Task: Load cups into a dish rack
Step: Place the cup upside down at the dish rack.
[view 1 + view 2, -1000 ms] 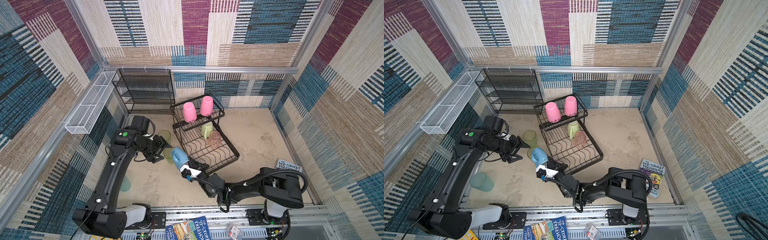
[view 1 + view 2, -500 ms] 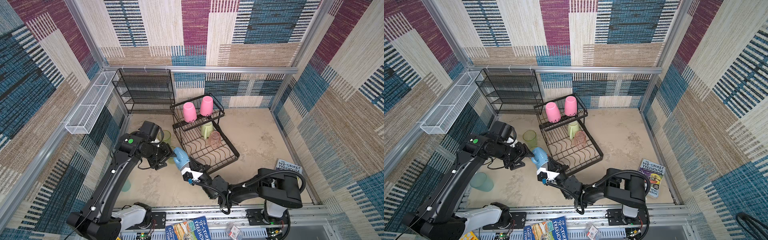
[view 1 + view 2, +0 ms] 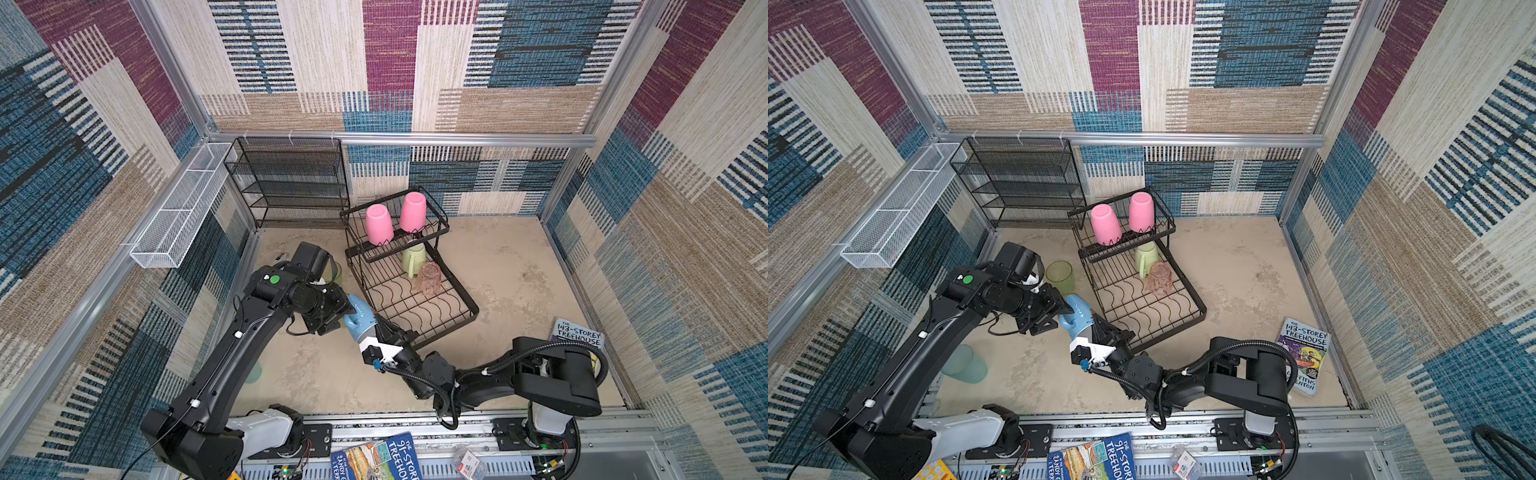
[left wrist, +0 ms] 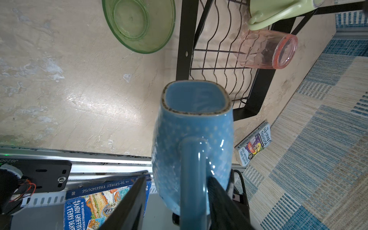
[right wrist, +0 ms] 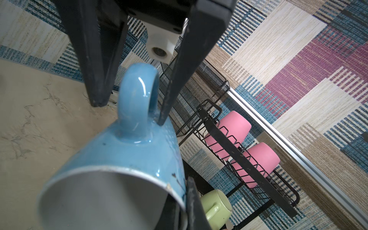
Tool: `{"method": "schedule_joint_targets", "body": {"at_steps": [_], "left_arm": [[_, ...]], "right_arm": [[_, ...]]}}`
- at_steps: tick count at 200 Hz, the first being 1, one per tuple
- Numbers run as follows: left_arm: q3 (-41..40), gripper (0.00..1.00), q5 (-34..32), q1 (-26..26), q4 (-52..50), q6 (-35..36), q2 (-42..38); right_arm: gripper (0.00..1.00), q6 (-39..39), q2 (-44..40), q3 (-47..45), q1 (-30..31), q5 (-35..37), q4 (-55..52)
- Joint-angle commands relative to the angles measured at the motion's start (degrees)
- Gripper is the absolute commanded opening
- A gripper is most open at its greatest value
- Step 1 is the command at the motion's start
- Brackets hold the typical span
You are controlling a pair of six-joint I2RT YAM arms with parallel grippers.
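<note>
Resting on the table (image 3: 519, 266) well short of the dish rack (image 3: 449, 328) is a teal cup (image 3: 965, 365); just off the rack's near corner the right tool (image 3: 380, 332) clamps a tilted blue mug (image 3: 359, 318) by its rim; the left tool (image 5: 129, 111) stands part-open, fingers (image 5: 95, 69) astride the mug's handle (image 5: 137, 95); a clear green cup (image 3: 1059, 276) stands beside the rack's lower tray; inside that tray sit a pale-green mug (image 3: 413, 259) and a clear pink cup (image 3: 428, 278); two pink cups (image 3: 379, 224) (image 3: 412, 212) stand upturned in the upper basket.
</note>
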Motion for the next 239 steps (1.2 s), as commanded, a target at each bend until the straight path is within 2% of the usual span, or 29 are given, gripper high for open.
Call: {"method": "schedule_joint_targets", "body": {"at_steps": [1, 54, 128, 214, 239], "left_arm": [[-0.63, 0.53, -0.46, -0.39, 2.29, -1.44, -0.50], [-3.76, 0.46, -0.64, -1.61, 4.98, -3.95, -2.59], [-7.39, 0.28, -1.18, -2.39, 7.04, -5.54, -5.04], [-8.91, 0.27, -0.99, -2.33, 7.32, -2.86, -5.18], [-9.85, 0.24, -1.10, -2.26, 8.05, -2.20, -5.13]], "right_arm": [[0.00, 0.47, 0.10, 0.73, 0.08, -0.20, 4.90], [0.00, 0.65, 0.68, 1.28, 0.08, -0.25, 4.49], [0.00, -0.04, 0.50, 1.26, 0.08, 0.12, 4.47], [0.00, -3.83, 1.20, 0.31, 0.35, 0.84, 8.75], [0.00, -4.64, 1.53, 0.56, 0.77, 0.83, 9.24]]}}
